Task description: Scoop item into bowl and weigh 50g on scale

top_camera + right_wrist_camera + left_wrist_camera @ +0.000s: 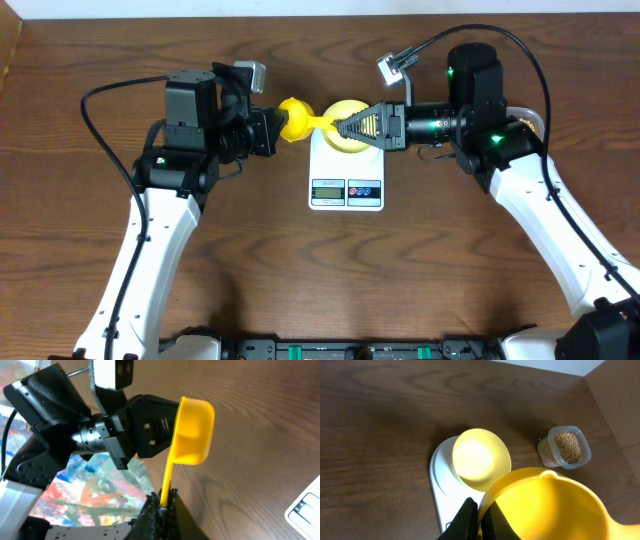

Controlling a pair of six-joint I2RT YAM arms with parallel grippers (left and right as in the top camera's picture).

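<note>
So the right gripper (pixel 342 126) is pinching the scoop (pixel 296 119) by its skinny handle, left gripper (pixel 277 127) is clamping the rim, probably light slick plastic.

Small display (pixel 327 189) on the white flat digital kitchen scale (pixel 346 203): you can't read its figures, too small.
Red and blue buttons (pixel 364 189): markings illegible to you.

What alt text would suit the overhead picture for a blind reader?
Two robot arms hold one yellow scoop between them, left gripper on its cup, right gripper on its handle, by a pale-yellow bowl on a white scale; wooden table.
</note>
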